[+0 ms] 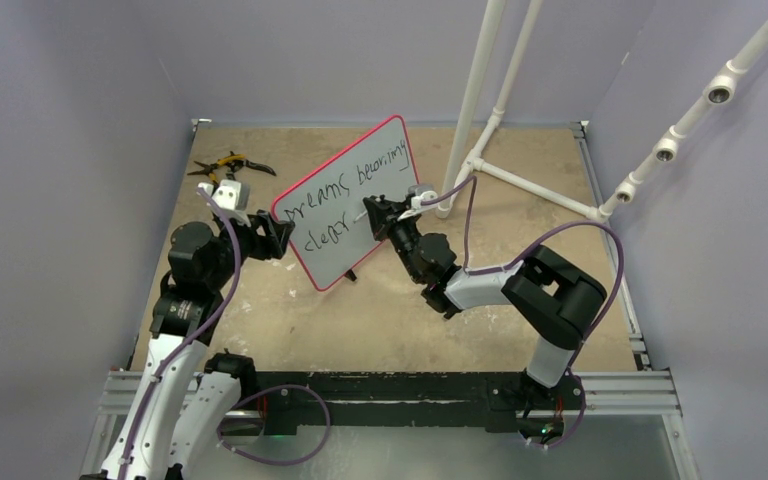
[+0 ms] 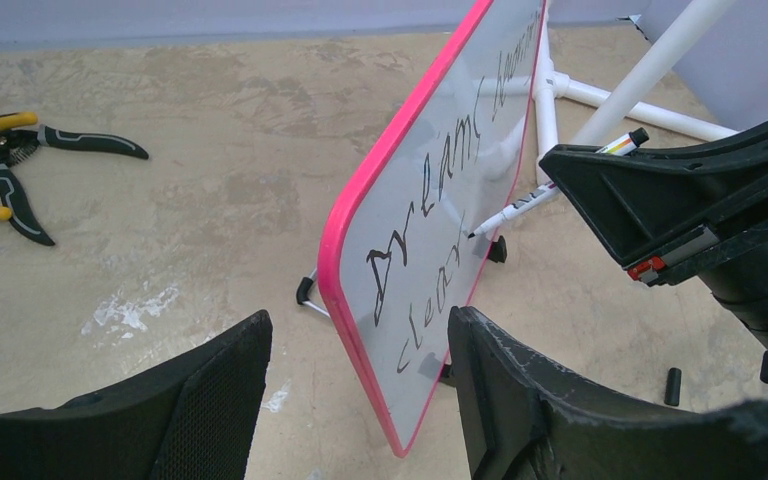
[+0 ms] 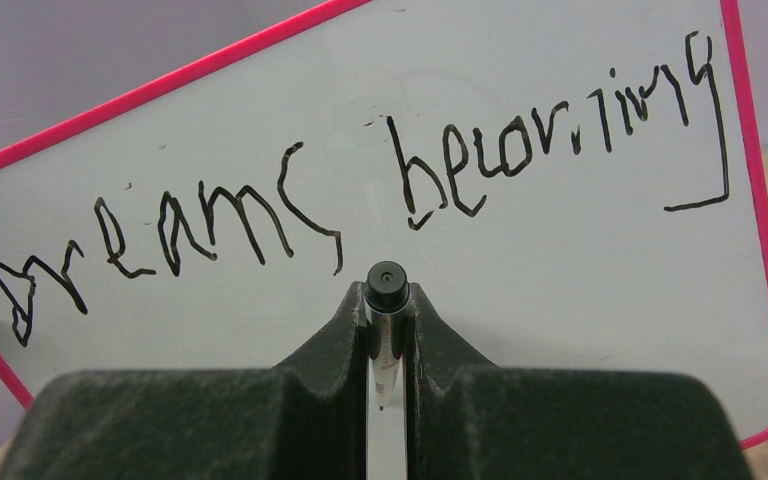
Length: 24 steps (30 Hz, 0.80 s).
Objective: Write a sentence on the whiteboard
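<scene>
Right tool [image 1: 375, 212] clenched on marker [image 2: 520, 203], tip at whiteboard [image 1: 390, 140] face; left tool [image 2: 360, 335] released, straddling its left edge.

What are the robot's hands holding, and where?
The right hand grips a marker by its barrel. The left hand holds nothing; it's open around the whiteboard edge.

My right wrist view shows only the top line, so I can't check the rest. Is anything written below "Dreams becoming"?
Observer: Yes. On the whiteboard the sentence continues with "clear" on a lower line.
Operator: Where's my marker tip?
Observer: The marker tip is just past the end of that word.
Operator: Is the other arm gripping the board?
Observer: No. The left gripper is open, a finger on each side of the near edge, gaps visible.
</scene>
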Tool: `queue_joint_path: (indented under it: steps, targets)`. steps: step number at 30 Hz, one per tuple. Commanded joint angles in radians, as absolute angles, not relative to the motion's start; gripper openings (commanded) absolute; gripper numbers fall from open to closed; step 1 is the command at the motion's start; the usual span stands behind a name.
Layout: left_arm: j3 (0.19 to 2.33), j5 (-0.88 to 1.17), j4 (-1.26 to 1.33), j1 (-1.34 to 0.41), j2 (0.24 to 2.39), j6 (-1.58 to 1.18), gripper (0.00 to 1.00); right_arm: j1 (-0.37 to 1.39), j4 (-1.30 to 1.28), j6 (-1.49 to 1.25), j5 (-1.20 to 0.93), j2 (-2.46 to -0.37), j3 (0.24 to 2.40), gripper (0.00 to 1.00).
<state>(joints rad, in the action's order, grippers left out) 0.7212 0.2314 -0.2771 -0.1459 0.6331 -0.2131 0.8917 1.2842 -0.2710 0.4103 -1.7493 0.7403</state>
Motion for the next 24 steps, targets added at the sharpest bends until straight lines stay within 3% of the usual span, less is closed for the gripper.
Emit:
queue_joint_path:
  steps: [1, 9, 19, 24]
  targets:
    - [0.709, 0.224, -0.241, -0.147, 0.62, -0.194, 0.64, 0.891, 1.35, -0.261, 0.436, -1.723, 0.748, 0.0]
    - [0.71, 0.208, -0.25, -0.149, 0.604, -0.176, 0.64, 0.891, 1.187, -0.28, 0.377, -1.508, 0.628, 0.0]
    - [0.895, 0.344, -0.304, -0.156, 0.686, -0.204, 0.61, 0.806, 0.539, -0.367, 0.173, -1.139, 0.586, 0.0]
    - [0.967, 0.398, -0.274, -0.205, 0.742, -0.249, 0.6, 0.794, 0.34, -0.396, 0.272, -0.975, 0.553, 0.0]
